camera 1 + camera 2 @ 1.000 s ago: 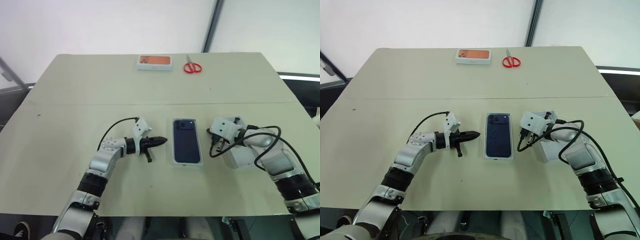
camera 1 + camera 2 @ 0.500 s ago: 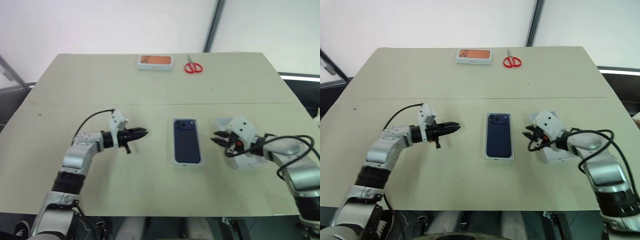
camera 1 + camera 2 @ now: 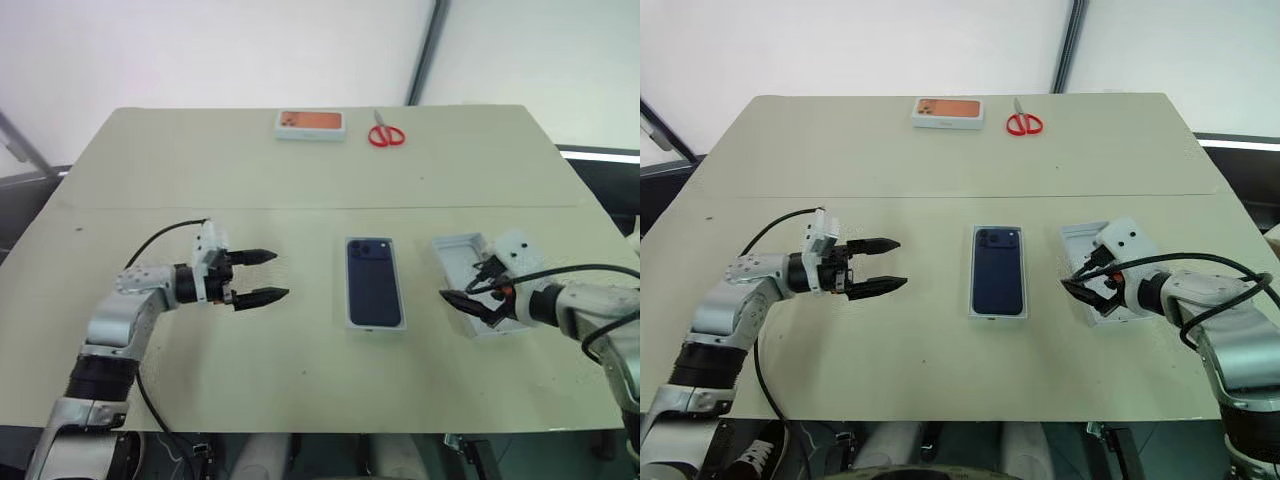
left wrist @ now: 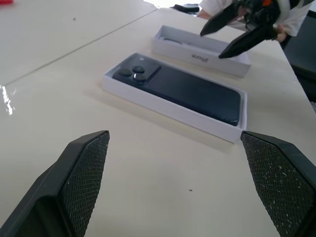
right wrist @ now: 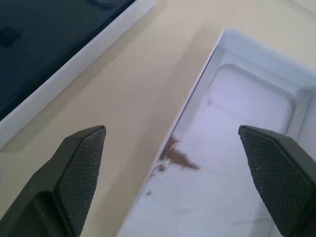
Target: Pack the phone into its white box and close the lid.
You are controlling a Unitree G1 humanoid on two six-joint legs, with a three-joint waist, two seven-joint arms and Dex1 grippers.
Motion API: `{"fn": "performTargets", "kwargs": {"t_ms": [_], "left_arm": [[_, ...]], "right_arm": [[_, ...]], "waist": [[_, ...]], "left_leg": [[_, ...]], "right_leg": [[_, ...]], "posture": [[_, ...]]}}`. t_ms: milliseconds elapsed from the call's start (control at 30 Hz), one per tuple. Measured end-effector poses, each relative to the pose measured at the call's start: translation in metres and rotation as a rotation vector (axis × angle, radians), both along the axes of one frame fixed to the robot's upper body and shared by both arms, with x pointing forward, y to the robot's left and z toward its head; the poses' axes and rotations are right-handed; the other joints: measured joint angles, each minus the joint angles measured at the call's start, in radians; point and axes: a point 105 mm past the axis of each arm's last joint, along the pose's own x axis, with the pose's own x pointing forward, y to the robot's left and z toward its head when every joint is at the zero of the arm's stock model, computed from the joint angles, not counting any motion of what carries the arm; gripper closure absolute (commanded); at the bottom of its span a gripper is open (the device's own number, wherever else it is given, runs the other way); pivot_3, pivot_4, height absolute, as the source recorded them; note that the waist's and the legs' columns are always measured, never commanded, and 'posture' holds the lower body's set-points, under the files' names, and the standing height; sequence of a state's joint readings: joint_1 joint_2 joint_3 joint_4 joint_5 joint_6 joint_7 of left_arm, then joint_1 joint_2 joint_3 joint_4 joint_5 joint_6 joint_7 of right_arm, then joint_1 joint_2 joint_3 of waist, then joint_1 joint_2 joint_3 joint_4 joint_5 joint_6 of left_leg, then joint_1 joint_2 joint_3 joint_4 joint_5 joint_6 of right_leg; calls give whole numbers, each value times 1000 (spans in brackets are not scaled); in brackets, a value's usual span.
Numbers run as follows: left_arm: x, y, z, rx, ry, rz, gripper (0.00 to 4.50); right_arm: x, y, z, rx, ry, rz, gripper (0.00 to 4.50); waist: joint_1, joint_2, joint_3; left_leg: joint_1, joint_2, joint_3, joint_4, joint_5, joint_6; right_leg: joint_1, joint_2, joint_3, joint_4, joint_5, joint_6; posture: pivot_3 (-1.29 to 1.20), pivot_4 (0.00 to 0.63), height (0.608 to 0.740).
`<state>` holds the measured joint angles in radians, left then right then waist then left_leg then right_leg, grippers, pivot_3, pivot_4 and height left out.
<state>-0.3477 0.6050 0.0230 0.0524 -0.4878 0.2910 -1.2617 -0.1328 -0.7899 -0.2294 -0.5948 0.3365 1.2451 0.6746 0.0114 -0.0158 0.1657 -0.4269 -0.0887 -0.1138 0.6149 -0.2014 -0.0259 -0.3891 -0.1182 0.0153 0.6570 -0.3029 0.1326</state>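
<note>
Phone (image 3: 374, 282): seated back-up inside the white box (image 3: 375, 325), camera bump toward the far end. The box lies flat near the middle of the bench (image 3: 300, 160), its long axis running away from the robot.

Lid (image 3: 1087, 262): lies to the right of the box, apart from it, hollow side up. The right wrist view shows its pale inside and a small brown mark.

Left gripper (image 3: 265, 276): jaws released and spread wide, holding nothing. It hangs over bare bench left of the box, pointing toward it.

Right gripper (image 3: 1087, 283): jaws released and spread wide, holding nothing, positioned over the lid's near left edge.

Far edge of the bench: an orange-faced white case (image 3: 310, 123) and red scissors (image 3: 385, 134), just beside each other.
</note>
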Motion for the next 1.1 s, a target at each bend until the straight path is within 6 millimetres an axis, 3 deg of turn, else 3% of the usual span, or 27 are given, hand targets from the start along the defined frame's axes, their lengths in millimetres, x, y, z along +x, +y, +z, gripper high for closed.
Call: {"fn": "performTargets", "kwargs": {"t_ms": [133,467,967,1100], "left_arm": [[-8,-2,0,21,-115,-32,23],[-17,-1,-7,31,-134,-47,23],[-16,-11,-9,19,-137,-37,23],[-16,-14,-10,12,-133,-33,0]], "right_arm": [[-9,1,-8,1,47,-64,0],[-22,7,-18,36,63,-169,0],[-8,15,-15,21,39,-246,0],[-9,18,-24,3,75,-241,1731]], "waist": [[1,0,0],[-2,0,0],[-2,1,0],[-2,1,0]], "left_leg": [[0,0,1,0,0,0],[0,0,0,0,0,0],[0,0,0,-1,0,0],[0,0,1,-1,0,0]], "right_leg": [[0,0,0,-1,0,0],[0,0,0,-1,0,0],[0,1,0,-1,0,0],[0,1,0,-1,0,0]], "posture": [[0,150,740],[0,150,740],[0,150,740],[0,150,740]]}}
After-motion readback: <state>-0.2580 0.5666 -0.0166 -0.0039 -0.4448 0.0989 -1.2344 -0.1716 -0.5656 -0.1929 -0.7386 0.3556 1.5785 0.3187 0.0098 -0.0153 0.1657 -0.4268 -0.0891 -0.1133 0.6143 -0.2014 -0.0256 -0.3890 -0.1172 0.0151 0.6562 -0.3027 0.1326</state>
